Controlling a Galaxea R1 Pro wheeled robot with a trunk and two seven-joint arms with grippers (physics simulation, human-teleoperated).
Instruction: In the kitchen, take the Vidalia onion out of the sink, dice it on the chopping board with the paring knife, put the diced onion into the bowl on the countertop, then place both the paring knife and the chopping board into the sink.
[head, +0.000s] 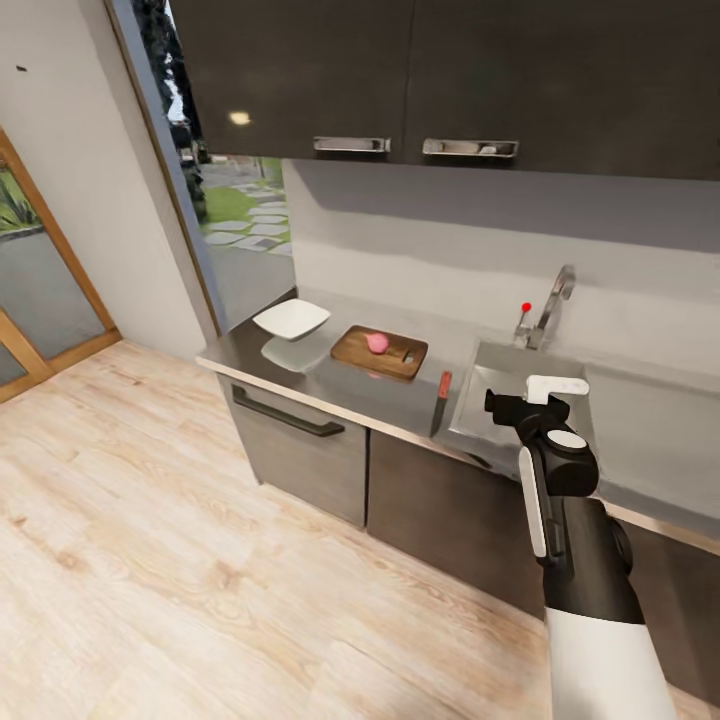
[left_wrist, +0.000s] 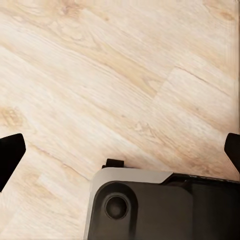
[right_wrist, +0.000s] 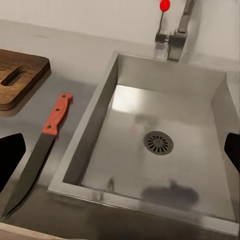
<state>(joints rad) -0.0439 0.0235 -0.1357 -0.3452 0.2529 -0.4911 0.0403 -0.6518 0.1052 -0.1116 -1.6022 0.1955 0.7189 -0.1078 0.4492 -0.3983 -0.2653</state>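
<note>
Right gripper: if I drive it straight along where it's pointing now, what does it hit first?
Most likely the sink floor, near the round drain. The right gripper looks down into the open basin, fingers wide, nothing in between. The paring knife lies off to one side on the countertop. Depth is uncertain.

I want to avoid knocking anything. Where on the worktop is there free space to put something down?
Free: the countertop strip between chopping board and paring knife, and the sink basin itself. Crowded: the left end, where the bowl sits close to the board, which carries the Vidalia onion.
</note>
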